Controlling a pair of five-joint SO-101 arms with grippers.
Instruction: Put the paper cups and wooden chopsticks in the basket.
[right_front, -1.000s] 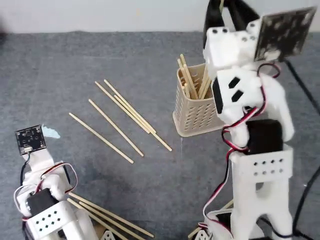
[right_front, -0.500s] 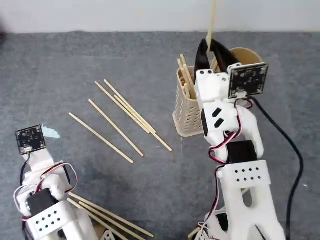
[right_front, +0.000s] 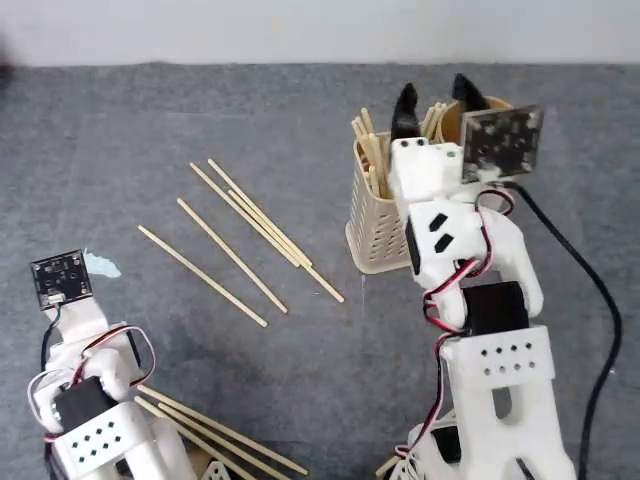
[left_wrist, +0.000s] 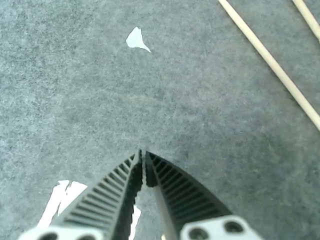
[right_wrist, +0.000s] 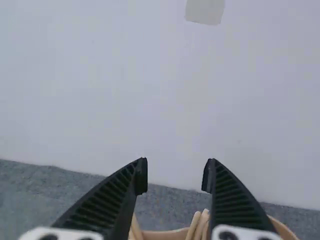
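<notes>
Your right gripper (right_front: 435, 100) came down over the basket (right_front: 385, 235) and let go of the chopstick it was holding up a moment before. That stick was no longer in the gripper; it looked like it had dropped in with the other chopsticks in the basket (right_front: 372, 150). The fingers were partly open with nothing between them, just above the basket's top. In the right wrist view the gripper (right_wrist: 176, 170) pointed at the wall, with stick tips poking up below it.

Your left gripper (left_wrist: 142, 155) had not moved. It sat low over the gray mat (right_front: 150, 130), its fingers pressed together and holding nothing.

So one more stick was put away, but the job was not done. A few loose chopsticks (right_front: 250, 225) lay on the mat, well apart from the basket. More chopsticks (right_front: 220, 435) lay by the left arm's base. I think you needed to lift the right arm away and go for the loose sticks next. They lay flat and thin, so they might be tricky to pinch.
</notes>
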